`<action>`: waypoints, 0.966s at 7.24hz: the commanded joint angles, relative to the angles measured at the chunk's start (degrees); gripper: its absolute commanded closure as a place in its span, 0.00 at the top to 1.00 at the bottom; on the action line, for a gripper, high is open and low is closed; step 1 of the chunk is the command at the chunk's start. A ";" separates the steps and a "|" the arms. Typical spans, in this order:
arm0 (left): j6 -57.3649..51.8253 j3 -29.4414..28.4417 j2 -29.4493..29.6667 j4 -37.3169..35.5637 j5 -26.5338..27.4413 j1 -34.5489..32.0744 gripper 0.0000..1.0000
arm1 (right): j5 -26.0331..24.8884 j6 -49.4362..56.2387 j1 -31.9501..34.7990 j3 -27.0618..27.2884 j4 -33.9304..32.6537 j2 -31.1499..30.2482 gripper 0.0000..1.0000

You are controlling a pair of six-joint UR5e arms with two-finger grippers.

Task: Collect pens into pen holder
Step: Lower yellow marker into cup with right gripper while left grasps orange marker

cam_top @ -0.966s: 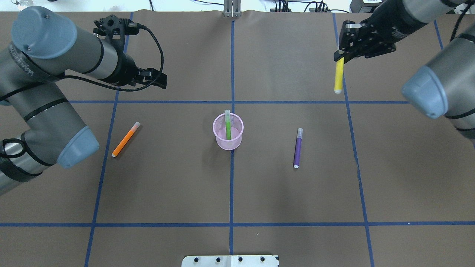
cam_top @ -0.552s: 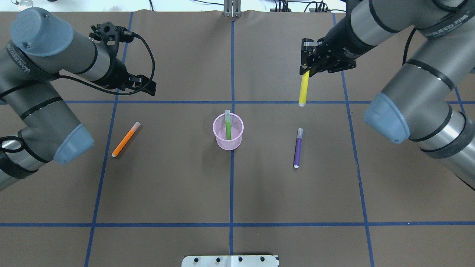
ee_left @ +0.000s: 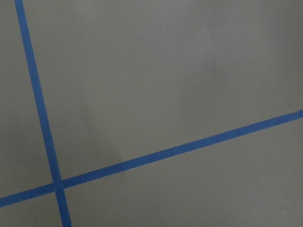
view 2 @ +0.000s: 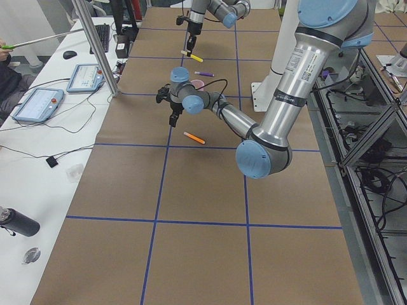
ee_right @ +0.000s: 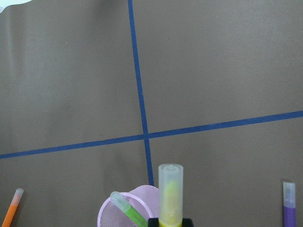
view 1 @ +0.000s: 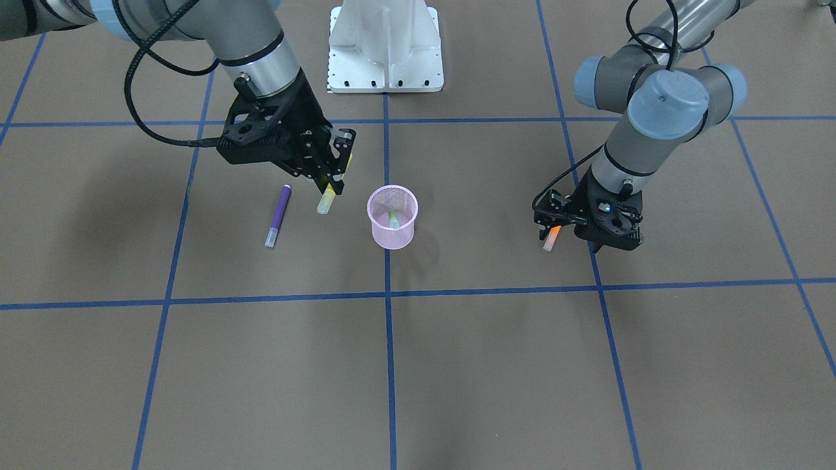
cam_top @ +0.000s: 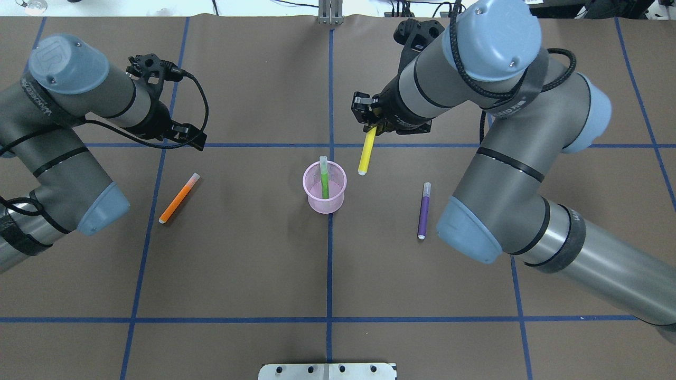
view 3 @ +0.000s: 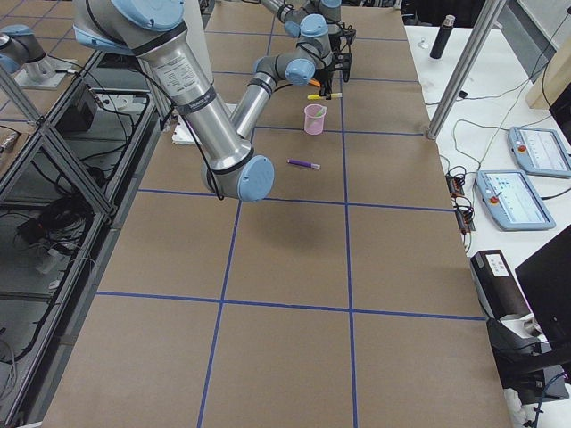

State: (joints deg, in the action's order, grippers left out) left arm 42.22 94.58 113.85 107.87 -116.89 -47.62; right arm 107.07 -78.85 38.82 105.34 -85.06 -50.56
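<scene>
Four pens are showing in the front-facing view. The right gripper (view 1: 332, 175) is clamping a yellow pen (view 1: 326, 200) by its upper end. That pen is hanging tilted, pale cap end down, off the table (view 1: 457, 365), just beside the pen holder (view 1: 381, 236) on the robot's right. The green pen (view 1: 394, 218) is leaning inside the holder. The purple pen (view 1: 278, 216) is lying flat farther out on that same side. The left gripper (view 1: 586, 230) is hovering well apart from the holder on the robot's left, overlapping the orange pen (view 1: 551, 239) from this angle. Cannot tell whether its fingers are open or closed.

Overhead: the yellow pen's tip is hanging near the holder's rim, not over the opening. The orange pen is lying flat well left of the holder, and the left gripper is sitting beyond it, apart.

Exterior left: the near arm's gripper is hanging above the table by the orange pen.

Exterior right: the holder is standing upright, the purple pen lying nearer the camera.

Left wrist: only brown surface and crossing blue tape lines (ee_left: 156, 155) are showing.

Right wrist: the yellow cap is sticking out ahead, the holder rim just beside it.
</scene>
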 commanded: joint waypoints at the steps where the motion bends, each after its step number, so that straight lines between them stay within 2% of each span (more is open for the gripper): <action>1: -0.03 -2.98 -0.03 3.90 0.08 0.07 0.99 | -12.35 -0.43 -5.04 -2.16 5.06 0.90 0.00; 2: -0.03 -3.78 -0.03 4.45 0.08 0.07 0.99 | -16.15 0.00 -7.07 -2.07 6.82 0.64 0.00; 3: -0.12 -4.14 -0.03 4.45 0.08 0.07 0.99 | -17.76 0.62 -7.53 -1.98 8.76 -0.15 0.00; 6: -0.03 -5.01 -0.03 4.19 0.17 1.46 0.99 | -24.34 13.24 -10.50 -2.42 25.24 -6.37 0.00; 7: -0.03 -6.15 0.05 4.19 0.17 2.52 0.99 | -25.32 13.37 -11.13 -2.77 25.91 -6.39 0.00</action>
State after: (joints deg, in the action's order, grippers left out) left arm 42.16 89.55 113.83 112.11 -116.75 -46.34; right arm 83.85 -67.69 28.95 103.02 -62.83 -55.84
